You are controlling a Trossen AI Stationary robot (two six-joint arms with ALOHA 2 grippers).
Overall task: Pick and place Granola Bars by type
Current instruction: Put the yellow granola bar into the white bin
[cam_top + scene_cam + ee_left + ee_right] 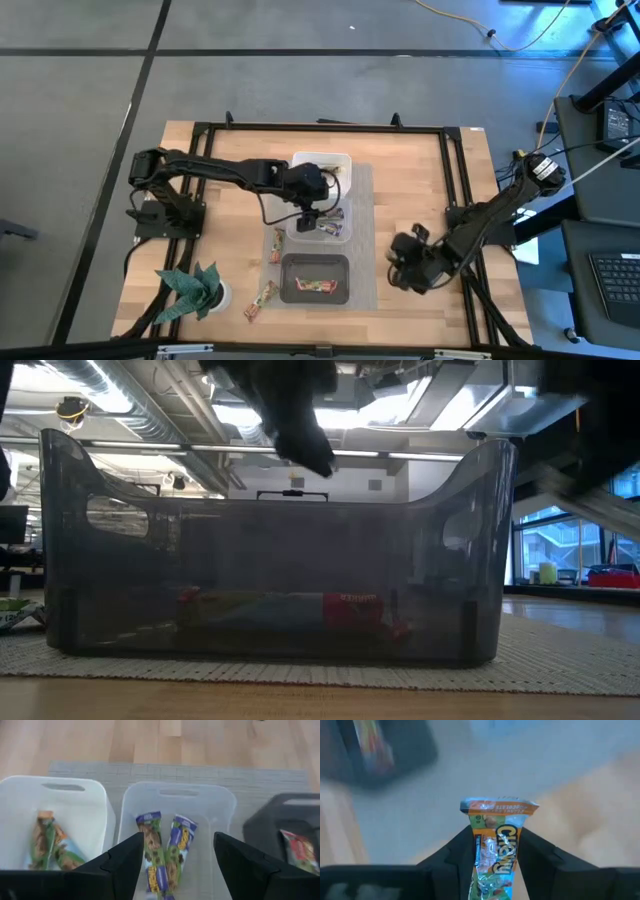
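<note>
While the left gripper (175,865) hangs with fingers spread over the clear tub (177,805) holding two purple-blue bars (167,852), the right gripper (496,852) pinches an orange bar (497,840) near the black tub (314,278).

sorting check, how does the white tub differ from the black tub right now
The white tub holds green-wrapped bars; the black tub holds a red-wrapped bar. In the high view, the white tub sits at the mat's far end, the black at the near end. Both are rectangular.
</note>
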